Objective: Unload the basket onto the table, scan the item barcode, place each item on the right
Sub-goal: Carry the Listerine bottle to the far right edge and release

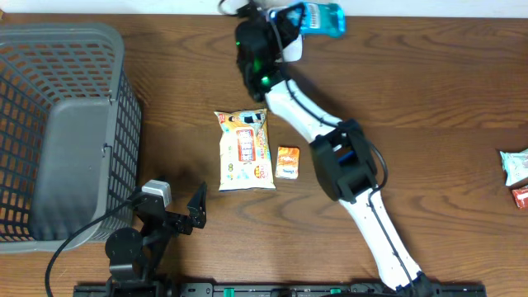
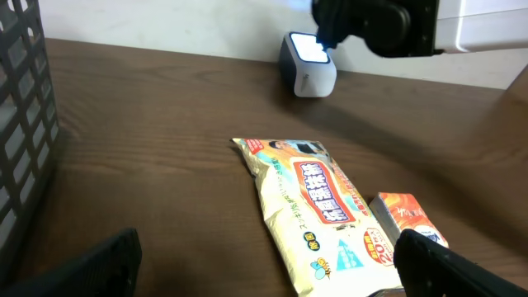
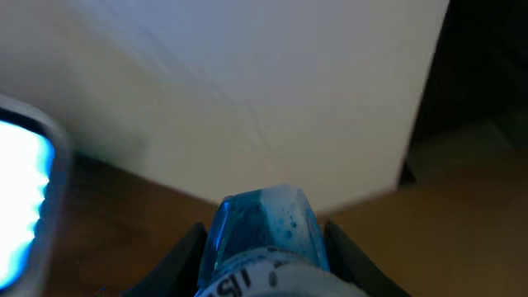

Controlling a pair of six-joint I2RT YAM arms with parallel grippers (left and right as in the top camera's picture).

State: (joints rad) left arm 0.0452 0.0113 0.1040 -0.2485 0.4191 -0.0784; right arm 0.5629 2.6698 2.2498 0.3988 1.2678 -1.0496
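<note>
My right gripper (image 1: 290,18) is shut on a blue bottle of liquid with a white label (image 1: 323,17), held at the table's far edge. In the right wrist view the bottle (image 3: 266,231) fills the space between the dark fingers (image 3: 186,256). The white scanner (image 2: 309,64) with its lit face stands by the wall, just below that gripper; its glowing edge (image 3: 25,198) shows at the left of the right wrist view. My left gripper (image 1: 175,216) rests open near the front edge, nothing between its fingers (image 2: 99,264).
A cream snack bag (image 1: 244,150) and a small orange packet (image 1: 288,162) lie mid-table. A grey mesh basket (image 1: 58,132) fills the left side. More packets (image 1: 516,173) sit at the right edge.
</note>
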